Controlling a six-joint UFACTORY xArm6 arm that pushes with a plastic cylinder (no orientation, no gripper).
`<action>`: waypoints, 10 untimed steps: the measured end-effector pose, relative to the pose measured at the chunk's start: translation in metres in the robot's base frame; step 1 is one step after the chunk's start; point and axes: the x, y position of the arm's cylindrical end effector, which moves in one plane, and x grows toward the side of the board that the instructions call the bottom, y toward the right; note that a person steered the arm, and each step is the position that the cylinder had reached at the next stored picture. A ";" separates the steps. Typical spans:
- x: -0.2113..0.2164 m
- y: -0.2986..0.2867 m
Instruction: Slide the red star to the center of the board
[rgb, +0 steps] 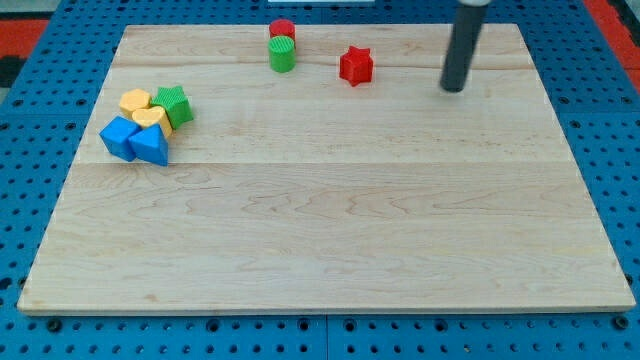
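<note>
The red star (355, 65) lies on the wooden board (330, 240) near the view's top, a little right of the middle. My tip (454, 88) rests on the board to the star's right and slightly below it, about a hundred pixels away and not touching it. The dark rod rises from the tip to the view's top edge.
A red cylinder (281, 29) and a green cylinder (283, 54) stand together left of the star. At the view's left a cluster holds a green star (174, 104), two yellow blocks (135, 101) (153, 119), a blue block (119, 137) and a blue triangle (151, 146).
</note>
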 end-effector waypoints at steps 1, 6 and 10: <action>-0.048 0.000; -0.055 -0.150; 0.042 -0.223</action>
